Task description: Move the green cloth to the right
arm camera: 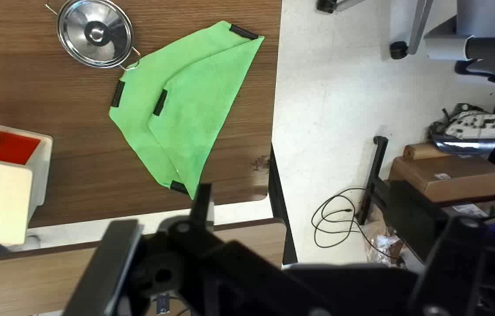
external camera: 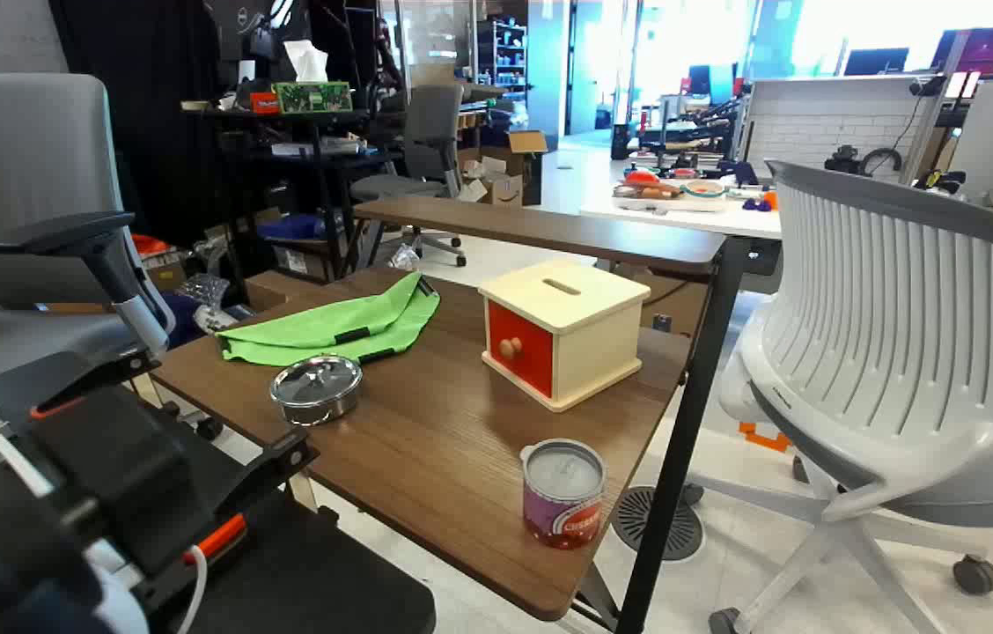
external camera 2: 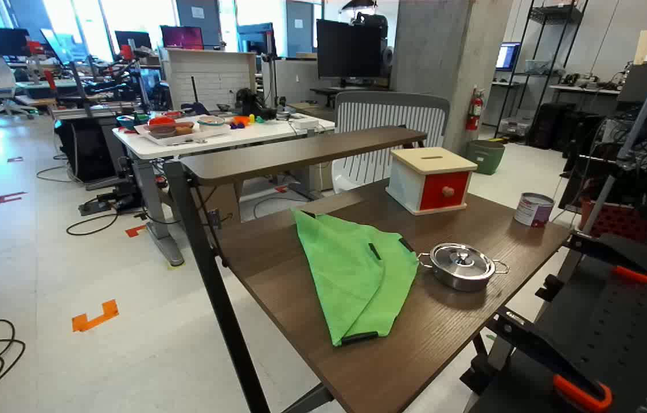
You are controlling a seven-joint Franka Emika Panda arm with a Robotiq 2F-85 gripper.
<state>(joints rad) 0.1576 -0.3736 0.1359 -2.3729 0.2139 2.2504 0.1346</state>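
The green cloth (external camera: 329, 328) lies rumpled and partly folded over on the brown table, with black strips on its edges. It also shows in an exterior view (external camera 2: 352, 264) and in the wrist view (arm camera: 195, 105). My gripper (arm camera: 331, 210) shows only in the wrist view, at the bottom, with its fingers wide apart and nothing between them. The left finger lines up with the cloth's lower tip in that picture, but the gripper appears above and apart from the cloth. Neither exterior view shows the gripper.
A lidded metal pot (external camera 2: 461, 265) stands beside the cloth, one handle at its edge. A wooden box with a red door (external camera: 562, 330) and a can (external camera: 562, 493) stand further along the table (external camera: 426, 423). A raised shelf (external camera 2: 306, 154) runs along one edge.
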